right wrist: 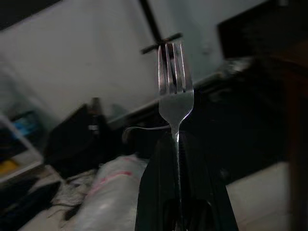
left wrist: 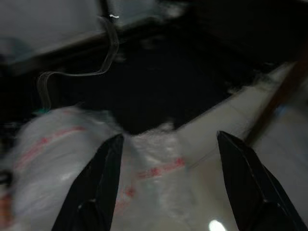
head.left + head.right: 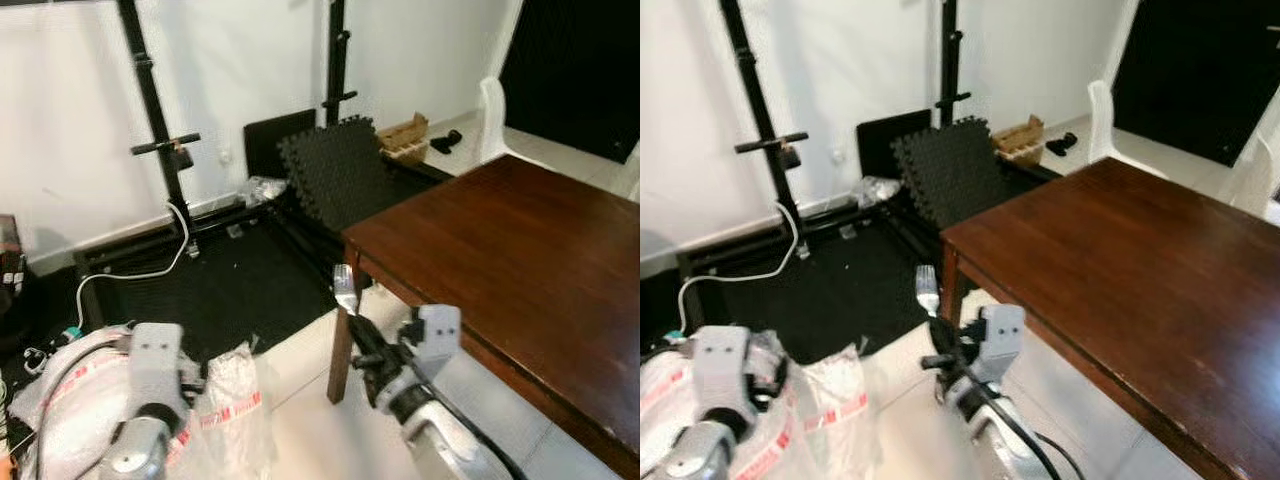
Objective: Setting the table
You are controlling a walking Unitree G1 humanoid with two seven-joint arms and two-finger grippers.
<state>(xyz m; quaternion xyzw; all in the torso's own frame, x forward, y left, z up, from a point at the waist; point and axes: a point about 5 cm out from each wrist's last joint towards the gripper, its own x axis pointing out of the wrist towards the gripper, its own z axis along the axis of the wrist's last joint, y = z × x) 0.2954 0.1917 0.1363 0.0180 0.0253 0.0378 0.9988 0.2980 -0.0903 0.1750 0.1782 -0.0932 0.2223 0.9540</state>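
Right gripper (image 1: pixel 178 144) grips fork (image 1: pixel 174 82) | left gripper (image 2: pixel 168 144) spread | table (image 3: pixel 520 250) bare

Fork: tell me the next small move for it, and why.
Probably carry the fork up and over the edge of the table. The right gripper is shut on its handle, tines up, beside the near corner and below the top. The left gripper is open over a plastic bag.

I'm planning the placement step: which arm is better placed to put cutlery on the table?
The right. Its gripper is shut on the fork, tines up, near the wooden table corner. The left gripper is open, holding nothing, over the plastic bag on the floor.
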